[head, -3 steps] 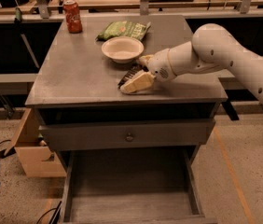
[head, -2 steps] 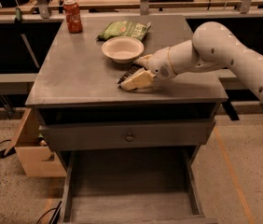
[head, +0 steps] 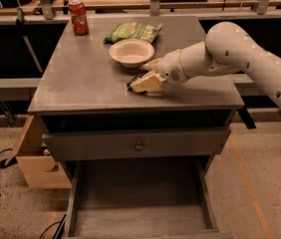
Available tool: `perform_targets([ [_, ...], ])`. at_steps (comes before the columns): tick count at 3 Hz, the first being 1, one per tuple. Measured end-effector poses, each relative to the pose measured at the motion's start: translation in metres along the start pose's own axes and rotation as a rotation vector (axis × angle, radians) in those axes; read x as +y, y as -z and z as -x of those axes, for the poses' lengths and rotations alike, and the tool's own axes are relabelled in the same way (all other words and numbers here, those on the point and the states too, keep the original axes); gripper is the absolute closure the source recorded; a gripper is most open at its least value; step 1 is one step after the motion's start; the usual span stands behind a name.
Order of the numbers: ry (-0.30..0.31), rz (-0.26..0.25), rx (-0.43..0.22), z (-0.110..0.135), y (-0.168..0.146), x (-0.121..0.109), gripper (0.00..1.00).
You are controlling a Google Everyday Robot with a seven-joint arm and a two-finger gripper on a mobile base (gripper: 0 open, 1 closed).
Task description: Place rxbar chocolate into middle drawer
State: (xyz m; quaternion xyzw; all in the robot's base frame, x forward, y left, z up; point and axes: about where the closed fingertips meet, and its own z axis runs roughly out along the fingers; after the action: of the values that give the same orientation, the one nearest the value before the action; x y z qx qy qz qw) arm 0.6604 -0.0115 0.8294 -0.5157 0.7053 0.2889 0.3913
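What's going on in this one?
The robot's arm reaches across the grey table, and its gripper is down at the rxbar chocolate, a dark bar lying just in front of the white bowl. Below, the middle drawer is pulled open, but the bar is not yet in it. A red soda can and a green chip bag sit at the back of the tabletop.

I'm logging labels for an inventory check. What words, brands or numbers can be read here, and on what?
No text reads clearly.
Red can: markings blurred, unreadable.
Green chip bag: print unreadable.
Rxbar chocolate, at the gripper on the tabletop: lettering not legible.
Middle drawer, open below: no marking seen.
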Motion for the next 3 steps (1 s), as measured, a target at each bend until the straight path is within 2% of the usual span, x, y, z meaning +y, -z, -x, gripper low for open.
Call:
perform_targets([
  [1, 0.022, 0.022, -0.045, 0.007, 0.017, 0.009, 1.0],
  [2, 0.064, 0.054, -0.103, 0.019, 0.052, 0.034, 1.0],
  [3, 0.113, 0.108, -0.126, 0.018, 0.099, 0.087, 1.0],
])
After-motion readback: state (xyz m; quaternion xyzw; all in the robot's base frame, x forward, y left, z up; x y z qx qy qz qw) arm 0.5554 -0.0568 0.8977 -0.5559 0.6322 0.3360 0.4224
